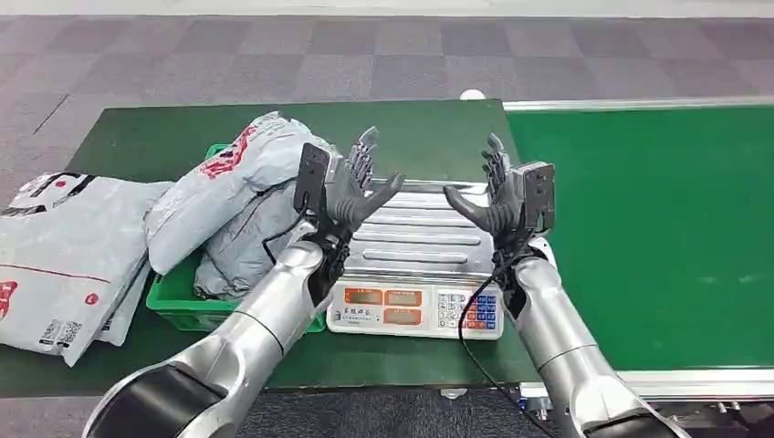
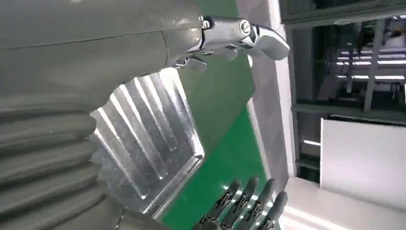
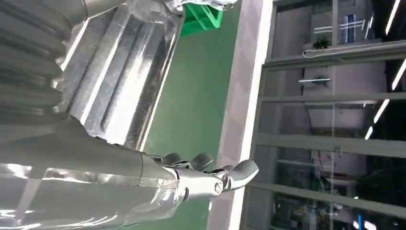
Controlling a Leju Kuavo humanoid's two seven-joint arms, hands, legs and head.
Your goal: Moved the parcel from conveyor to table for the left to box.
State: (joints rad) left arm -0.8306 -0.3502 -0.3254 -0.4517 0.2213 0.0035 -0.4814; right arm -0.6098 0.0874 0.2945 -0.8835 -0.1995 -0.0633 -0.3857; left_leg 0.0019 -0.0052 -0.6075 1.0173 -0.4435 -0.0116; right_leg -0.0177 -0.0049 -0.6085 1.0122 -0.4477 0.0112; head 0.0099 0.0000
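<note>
1. Both the left hand (image 1: 354, 187) and the right hand (image 1: 500, 196) were held wide and empty above the scale (image 1: 415, 265).
2. No parcel was seen on the conveyor (image 1: 657, 228); grey parcels (image 1: 239, 196) were piled in the green box (image 1: 178, 306).
3. The right hand should probably be kept spread until a parcel arrives.

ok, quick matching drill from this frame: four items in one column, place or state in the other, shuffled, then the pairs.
Items:
1. scale
2. green bin
3. conveyor belt
4. left hand

Places/states:
A. bare green surface on the right
B. stuffed with grey parcels
C. open, raised over the ribbed tray
D. between the two hands, keypad facing the robot

Pairs: 1-D, 2-B, 3-A, 4-C
</note>
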